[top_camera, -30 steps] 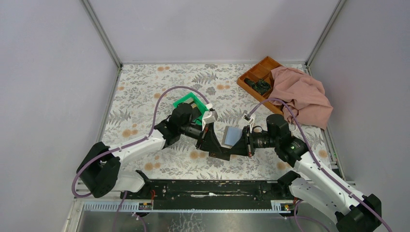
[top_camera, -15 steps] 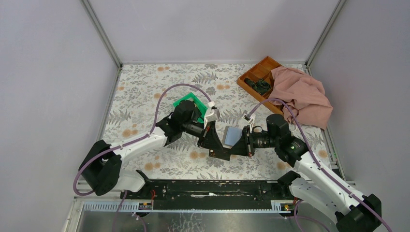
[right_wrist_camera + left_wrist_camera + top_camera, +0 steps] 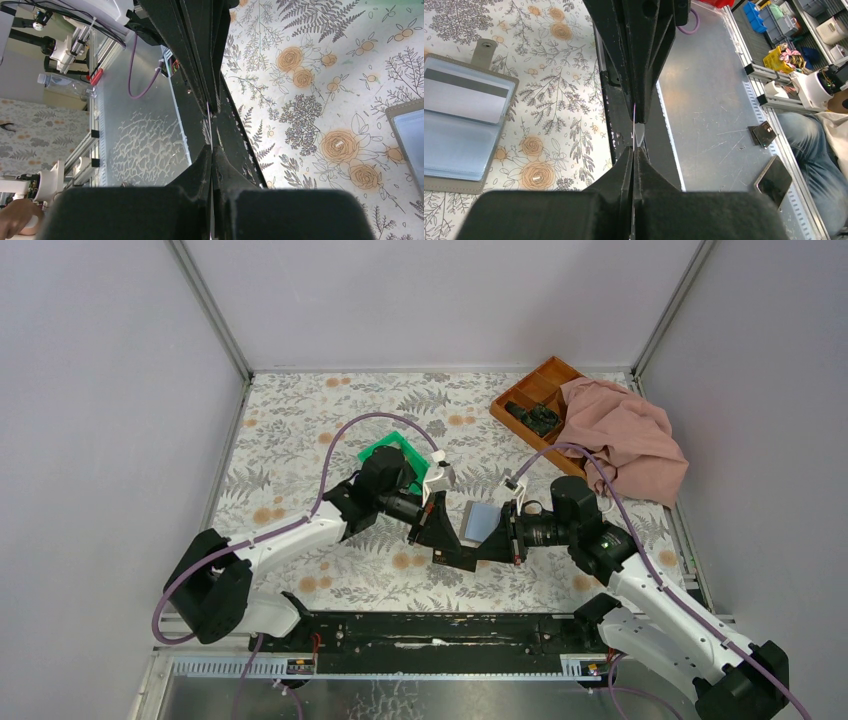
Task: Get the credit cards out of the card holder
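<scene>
The card holder (image 3: 481, 521) lies open on the floral table, pale blue-grey inside. In the left wrist view the card holder (image 3: 459, 145) has a whitish credit card (image 3: 466, 97) with a dark stripe in its upper slot. Just in front of it my left gripper (image 3: 450, 552) and right gripper (image 3: 478, 554) meet tip to tip. Another credit card, edge-on, (image 3: 637, 132) shows as a thin line between the pressed-together fingers of my left gripper (image 3: 634, 149). My right gripper (image 3: 211, 147) is shut on the same thin card edge (image 3: 209, 117).
A green bin (image 3: 392, 455) stands behind the left arm. An orange-brown tray (image 3: 535, 390) with dark items sits at the back right, partly under a pink cloth (image 3: 625, 435). The black rail (image 3: 420, 625) runs along the table's near edge.
My left gripper has shifted slightly right toward the right gripper and its jaws have come together on the card. The right arm and the card holder have stayed put.
</scene>
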`<state>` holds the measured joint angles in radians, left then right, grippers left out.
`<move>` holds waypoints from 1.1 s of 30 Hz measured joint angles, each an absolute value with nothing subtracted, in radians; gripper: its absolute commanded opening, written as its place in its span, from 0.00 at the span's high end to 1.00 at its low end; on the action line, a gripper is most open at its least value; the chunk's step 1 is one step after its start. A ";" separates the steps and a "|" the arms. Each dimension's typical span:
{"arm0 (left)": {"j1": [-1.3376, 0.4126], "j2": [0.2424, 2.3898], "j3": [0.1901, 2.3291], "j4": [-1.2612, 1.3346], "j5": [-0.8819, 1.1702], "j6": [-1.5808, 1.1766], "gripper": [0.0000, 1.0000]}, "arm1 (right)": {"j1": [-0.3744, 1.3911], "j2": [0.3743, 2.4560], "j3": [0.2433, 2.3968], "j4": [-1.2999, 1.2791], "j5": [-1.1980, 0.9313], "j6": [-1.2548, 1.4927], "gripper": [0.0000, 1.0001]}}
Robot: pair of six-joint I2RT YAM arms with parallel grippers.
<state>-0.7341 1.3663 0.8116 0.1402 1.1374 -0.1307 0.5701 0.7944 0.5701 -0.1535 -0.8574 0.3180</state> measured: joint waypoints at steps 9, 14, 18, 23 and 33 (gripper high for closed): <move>-0.732 1.358 0.818 0.117 1.109 -0.102 1.00 | 0.570 0.789 0.570 -0.154 -0.827 0.318 0.63; -0.693 1.327 0.816 0.118 1.048 -0.075 1.00 | 0.570 0.738 0.570 -0.161 -0.720 0.322 0.41; -0.609 1.329 0.807 0.132 1.007 -0.076 1.00 | 0.570 0.711 0.570 -0.186 -0.611 0.317 0.34; -0.477 1.374 0.807 0.142 0.939 -0.075 1.00 | 0.570 0.736 0.570 -0.207 -0.495 0.310 0.34; -0.292 1.589 1.012 0.120 0.913 -0.015 1.00 | 0.570 0.945 0.483 -0.115 -0.402 0.310 0.34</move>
